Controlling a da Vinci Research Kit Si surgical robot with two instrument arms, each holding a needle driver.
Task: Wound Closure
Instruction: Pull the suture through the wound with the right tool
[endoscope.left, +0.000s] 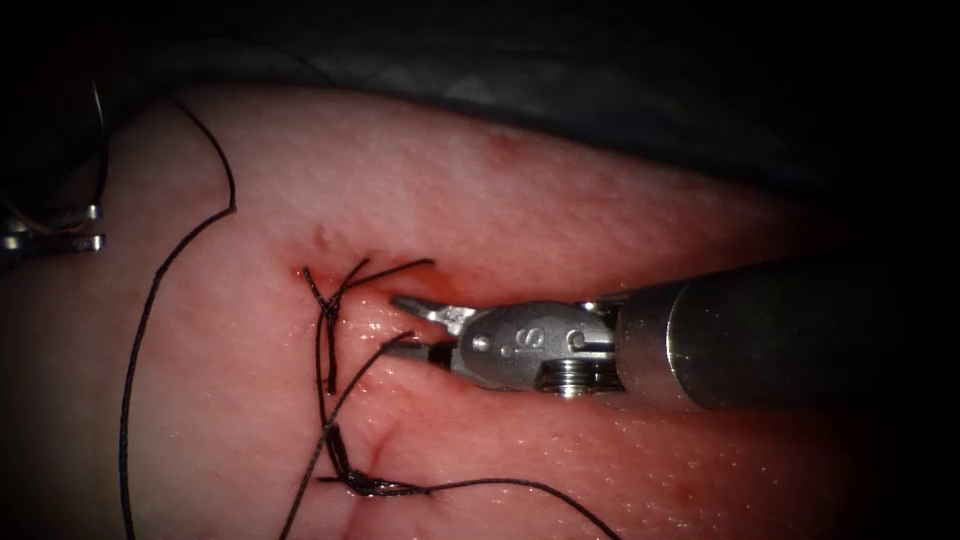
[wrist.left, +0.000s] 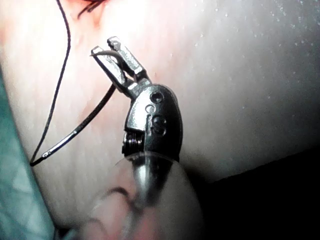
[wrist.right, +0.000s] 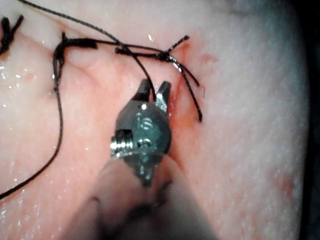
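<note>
The right tool (endoscope.left: 405, 325) lies across the tissue (endoscope.left: 560, 200), pointing left at the cut (endoscope.left: 375, 310), its jaws apart and holding nothing, one on each side of a strand of thread (endoscope.left: 350, 385). Two knots (endoscope.left: 330, 310) sit just beyond. The left tool (wrist.left: 107, 50), well off to the left, grips the needle (wrist.left: 97, 51) near its tip, outside the tissue.

The endoscope looks down on the tissue (endoscope.left: 560, 210); both wrist views share it, close.
</note>
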